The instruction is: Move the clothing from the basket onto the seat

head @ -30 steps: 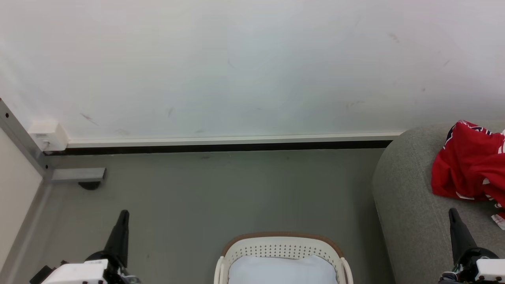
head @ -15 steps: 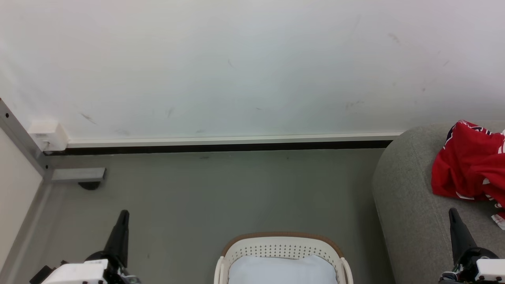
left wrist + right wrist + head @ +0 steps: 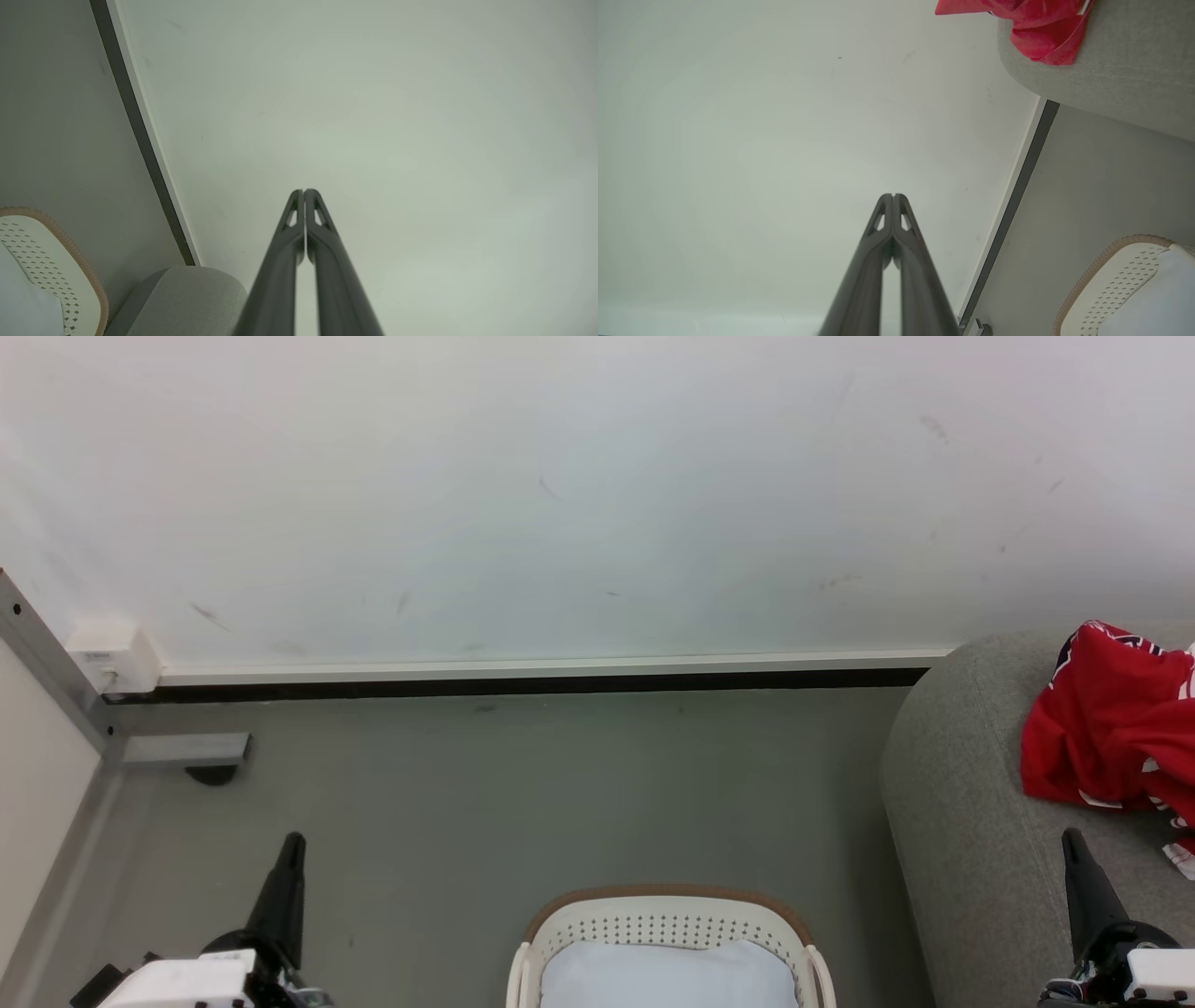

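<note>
The red clothing (image 3: 1116, 723) lies crumpled on the light-grey seat (image 3: 971, 831) at the right edge; in the right wrist view the clothing (image 3: 1029, 28) sits on the seat (image 3: 1125, 56) too. The white perforated basket (image 3: 667, 924) with a brown rim stands on the floor at bottom centre, showing only a pale lining cloth (image 3: 667, 975) inside. My left gripper (image 3: 291, 845) is shut and empty at lower left, left of the basket. My right gripper (image 3: 1071, 840) is shut and empty over the seat, below the clothing. Both wrist views show the fingertips pressed together: left gripper (image 3: 304, 191), right gripper (image 3: 893, 196).
A white wall (image 3: 560, 495) with a white skirting strip runs across the back. A metal frame post (image 3: 56, 663) with a bracket and a small white box (image 3: 112, 658) stands at the left. Grey floor (image 3: 523, 784) lies between the wall and the basket.
</note>
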### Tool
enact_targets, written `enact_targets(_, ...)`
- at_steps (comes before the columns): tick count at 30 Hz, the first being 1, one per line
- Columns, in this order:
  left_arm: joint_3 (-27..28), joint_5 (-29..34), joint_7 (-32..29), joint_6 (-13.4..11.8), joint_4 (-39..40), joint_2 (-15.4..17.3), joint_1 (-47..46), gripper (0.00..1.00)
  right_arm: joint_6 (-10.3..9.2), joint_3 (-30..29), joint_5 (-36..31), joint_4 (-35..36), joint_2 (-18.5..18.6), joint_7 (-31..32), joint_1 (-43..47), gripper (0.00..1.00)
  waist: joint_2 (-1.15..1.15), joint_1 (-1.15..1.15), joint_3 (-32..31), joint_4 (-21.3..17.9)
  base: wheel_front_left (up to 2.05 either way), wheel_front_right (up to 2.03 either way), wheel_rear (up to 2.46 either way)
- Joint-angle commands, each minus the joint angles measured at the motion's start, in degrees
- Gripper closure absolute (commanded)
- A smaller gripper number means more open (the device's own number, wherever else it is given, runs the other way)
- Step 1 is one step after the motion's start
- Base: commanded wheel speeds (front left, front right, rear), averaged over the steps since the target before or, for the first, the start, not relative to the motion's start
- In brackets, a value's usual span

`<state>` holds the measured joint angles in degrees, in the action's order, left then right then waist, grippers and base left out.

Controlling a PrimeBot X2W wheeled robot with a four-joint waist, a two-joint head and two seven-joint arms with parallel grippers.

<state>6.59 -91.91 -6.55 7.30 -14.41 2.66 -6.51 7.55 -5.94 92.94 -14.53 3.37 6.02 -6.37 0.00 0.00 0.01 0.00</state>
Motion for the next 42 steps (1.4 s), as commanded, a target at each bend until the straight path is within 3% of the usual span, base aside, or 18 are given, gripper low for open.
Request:
enact_targets(1, 0.2, -0.8, -0.3, 0.4, -0.1, 0.4, -0.4, 1.0, -0.12, -0.2, 0.0, 0.3, 0.0, 0.2, -0.4, 1.0, 0.0, 0.0, 0.0, 0.0, 0.0, 0.0, 0.0)
enact_targets(42, 0.2, -0.8, -0.3, 0.4, -0.1, 0.4, -0.4, 1.0, -0.12, -0.3, -0.2, 0.3, -0.1, 0.4, -0.4, 1.0, 0.0, 0.0, 0.0, 0.0, 0.0, 0.0, 0.0)
